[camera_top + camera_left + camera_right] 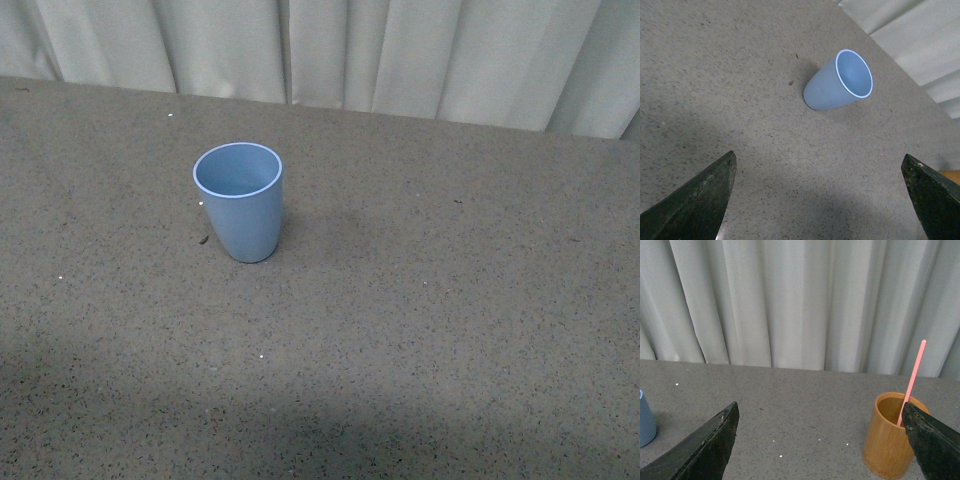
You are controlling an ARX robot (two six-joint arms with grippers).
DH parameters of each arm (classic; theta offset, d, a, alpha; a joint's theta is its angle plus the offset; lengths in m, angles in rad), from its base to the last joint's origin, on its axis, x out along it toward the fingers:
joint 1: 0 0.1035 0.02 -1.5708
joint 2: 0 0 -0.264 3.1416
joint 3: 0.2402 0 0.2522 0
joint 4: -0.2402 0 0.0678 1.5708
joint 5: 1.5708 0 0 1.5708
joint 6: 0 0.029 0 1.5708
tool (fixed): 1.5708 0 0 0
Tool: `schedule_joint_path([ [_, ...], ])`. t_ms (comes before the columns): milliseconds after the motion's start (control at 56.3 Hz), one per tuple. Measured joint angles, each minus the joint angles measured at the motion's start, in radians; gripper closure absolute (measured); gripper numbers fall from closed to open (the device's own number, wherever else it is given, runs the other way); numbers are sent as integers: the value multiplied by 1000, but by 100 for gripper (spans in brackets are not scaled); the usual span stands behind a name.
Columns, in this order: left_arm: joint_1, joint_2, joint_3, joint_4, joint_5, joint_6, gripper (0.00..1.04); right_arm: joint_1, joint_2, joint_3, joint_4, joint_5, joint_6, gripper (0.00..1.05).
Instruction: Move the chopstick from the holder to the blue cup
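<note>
Since nothing is held, step: I judge the pick comes first.
Chopstick (911,382): pink, leaning inside the holder (890,440), well apart from the cup (238,210).
Cup: upright, empty.
Left gripper (818,156): fingers apart, empty.
Right gripper (820,404): fingers apart, facing the holder.
Advice: I would pinch the chopstick above the rim, lift straight.

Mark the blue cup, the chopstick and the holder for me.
blue cup (240,215), front view, on its outer wall.
chopstick (914,376), right wrist view, mid-shaft above the rim.
holder (885,444), right wrist view, on its outer wall.
</note>
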Motion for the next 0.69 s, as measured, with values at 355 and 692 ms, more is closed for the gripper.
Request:
schedule_joint_path([
  [355, -206, 468, 131, 230, -102, -108, 7, 0, 0, 0, 0, 0, 0, 9],
  [692, -197, 771, 263, 283, -140, -135, 7, 0, 0, 0, 0, 0, 0, 9],
])
